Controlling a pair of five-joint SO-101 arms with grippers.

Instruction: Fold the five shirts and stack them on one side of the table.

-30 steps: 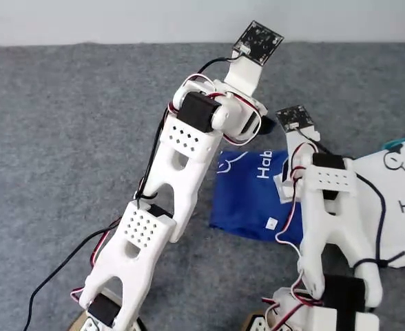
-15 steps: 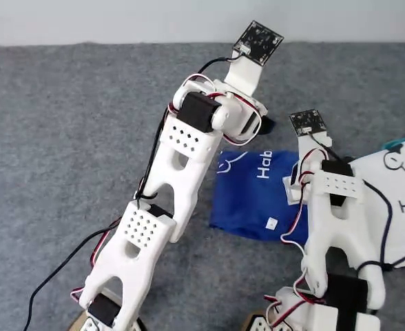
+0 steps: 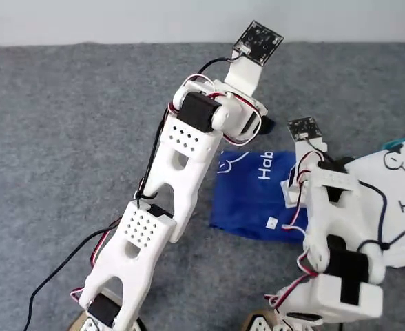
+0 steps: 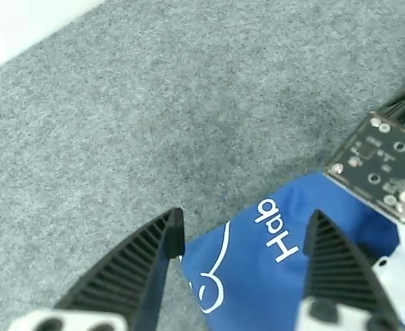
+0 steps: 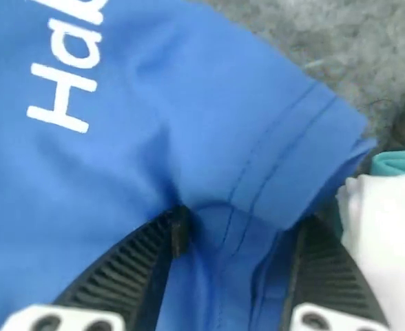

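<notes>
1. Nearest the arm bases, the right gripper (image 5: 240, 231) sits on the blue shirt (image 3: 247, 196). Its jaws are spread to either side of a stitched sleeve fold and have not clenched on it.
2. The blue shirt lies on the grey table (image 3: 65, 138), at about 4 o'clock from the middle of the high view. The white shirt (image 3: 402, 183) lies just beside it at 3 o'clock, and a strip of teal cloth (image 5: 395, 162) shows where the two meet.
3. The shirt's white lettering runs from 6 toward 12 o'clock, letter tops toward 9. Its long axis appears to run from 9 toward 3 o'clock, though the right arm hides the 3 o'clock end.
4. Farther out, the left gripper (image 4: 244, 227) hangs released over the shirt's 12 o'clock edge, grasping nothing.
5. The step in hand looks like folding the blue shirt, with stacking not yet done. The next move likely calls for the right gripper alone to pinch cloth cleanly before moving it.
</notes>
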